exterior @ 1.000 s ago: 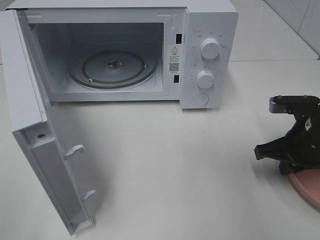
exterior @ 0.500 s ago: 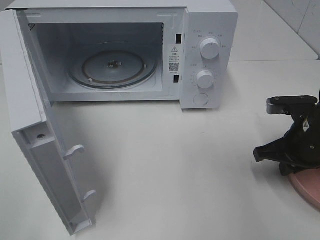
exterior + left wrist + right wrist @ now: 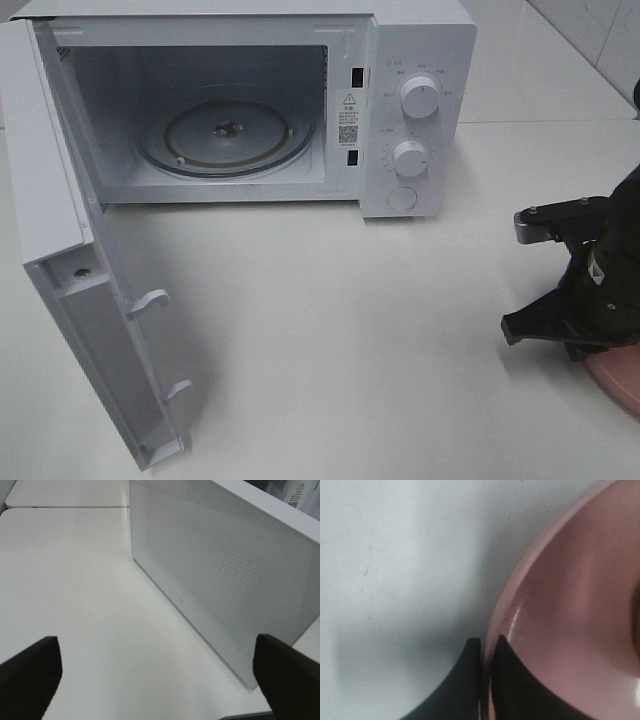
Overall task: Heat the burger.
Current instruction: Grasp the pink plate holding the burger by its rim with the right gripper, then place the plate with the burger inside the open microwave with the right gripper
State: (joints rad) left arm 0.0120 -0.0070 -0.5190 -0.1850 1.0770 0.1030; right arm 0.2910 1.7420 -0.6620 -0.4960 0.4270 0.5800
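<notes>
Your right gripper (image 3: 487, 641) is clamped on the rim of one pink plate (image 3: 560, 605), with one finger on each side. Your left gripper (image 3: 155, 652) stands wide and holds nothing. One microwave (image 3: 420, 60), door (image 3: 60, 200) open, two knobs (image 3: 419, 97). The burger's position cannot be told.

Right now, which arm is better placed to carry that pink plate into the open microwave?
Right: the right fingers are shut on the rim of the pink plate. The left fingers stand open beside the microwave door, holding nothing.
</notes>
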